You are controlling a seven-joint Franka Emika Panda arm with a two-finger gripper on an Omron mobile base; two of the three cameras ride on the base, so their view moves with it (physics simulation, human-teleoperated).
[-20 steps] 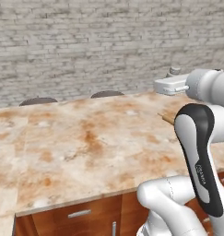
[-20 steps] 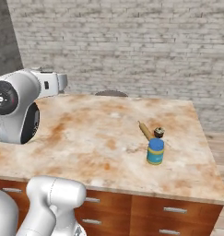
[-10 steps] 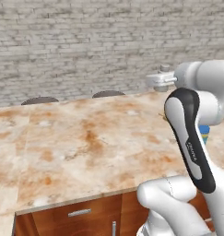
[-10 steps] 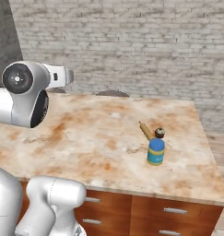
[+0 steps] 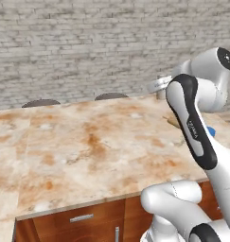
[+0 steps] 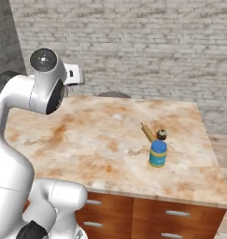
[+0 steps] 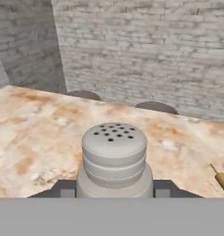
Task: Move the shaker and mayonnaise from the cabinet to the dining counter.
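Mayo jar (image 6: 158,154) upright on dining counter (image 6: 87,135); shaker (image 7: 114,159) upright.

Broad bare stretch of table (image 6: 87,135) across left and middle, open to approach from above. Toward right side, mayonnaise (image 6: 158,154) upright, with rolling pin (image 6: 147,132) lying just behind and a small dark round thing (image 6: 161,135) close beside both. Brick wall (image 6: 147,51) beyond far edge; two stool tops (image 7: 156,107) against it.

Mayonnaise (image 6: 157,153) upright on dining counter (image 6: 101,135)
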